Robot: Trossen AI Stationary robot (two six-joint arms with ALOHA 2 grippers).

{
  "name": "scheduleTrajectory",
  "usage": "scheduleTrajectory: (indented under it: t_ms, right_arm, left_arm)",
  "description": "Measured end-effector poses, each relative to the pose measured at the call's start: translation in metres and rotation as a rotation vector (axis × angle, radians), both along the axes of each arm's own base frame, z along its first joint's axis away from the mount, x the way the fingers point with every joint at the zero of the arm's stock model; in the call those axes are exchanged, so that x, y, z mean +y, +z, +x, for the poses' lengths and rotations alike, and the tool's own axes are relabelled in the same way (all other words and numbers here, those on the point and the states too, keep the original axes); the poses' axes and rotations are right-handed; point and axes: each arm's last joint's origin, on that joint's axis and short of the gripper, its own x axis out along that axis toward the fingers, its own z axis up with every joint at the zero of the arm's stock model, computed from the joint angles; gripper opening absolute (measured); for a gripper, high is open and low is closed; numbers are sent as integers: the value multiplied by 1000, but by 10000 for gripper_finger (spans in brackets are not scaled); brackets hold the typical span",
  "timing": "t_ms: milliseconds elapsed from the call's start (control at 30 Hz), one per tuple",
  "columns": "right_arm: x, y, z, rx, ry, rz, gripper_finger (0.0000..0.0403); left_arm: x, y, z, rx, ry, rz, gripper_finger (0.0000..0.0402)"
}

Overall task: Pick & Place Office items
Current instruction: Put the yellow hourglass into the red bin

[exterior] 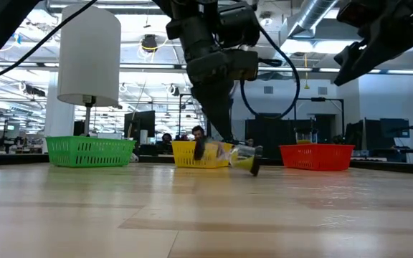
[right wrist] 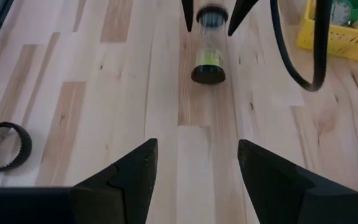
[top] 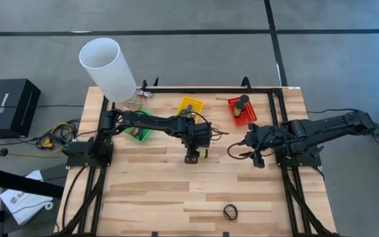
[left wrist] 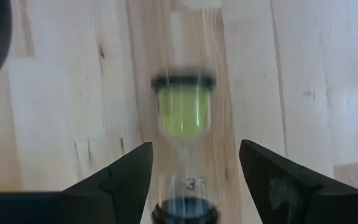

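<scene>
Clear black-capped hourglass [left wrist: 183, 155], open left pincer [left wrist: 194, 177]

My left gripper [top: 192, 158] sits mid-table over a sand timer [left wrist: 184, 158] tilted with one end in the air [top: 150, 197]; three baskets [top: 190, 106] line the far edge.

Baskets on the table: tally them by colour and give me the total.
Green basket: 1
Yellow basket: 1
Red basket: 1
Total: 3
</scene>
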Motion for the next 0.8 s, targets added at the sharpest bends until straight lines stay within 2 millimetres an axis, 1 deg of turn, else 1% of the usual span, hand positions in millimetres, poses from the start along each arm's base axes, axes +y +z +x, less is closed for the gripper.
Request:
scheduleTrajectory:
  t_ms: [267,367,433,500,567,667,700,800]
  right_arm:
    - [0,0,0,-7,0,1,214]
    - [0,1,1,-13,0,2,214]
    - [0,1,3,-23,0,4,214]
    - [1,1,6,-35,0,6,214]
    - [2,0,11,-42,0,7,214]
    - [3,-5,18,-25,0,4,214]
    - [3,-7,21,-21,0,4,214]
    - [4,-14,31,8,-3,-1,214]
  left_arm:
    - [0,1,2,-20,-17,8,192]
    - [0,1,2,-23,-17,13,189]
    - [1,1,2,-22,-1,53,191]
    - [2,5,1,-27,5,72,192]
    - [2,18,-3,-56,7,75,192]
    - [1,46,-12,-124,11,80,188]
    - [1,57,-17,-156,12,81,186]
    - [1,82,-41,-220,47,94,181]
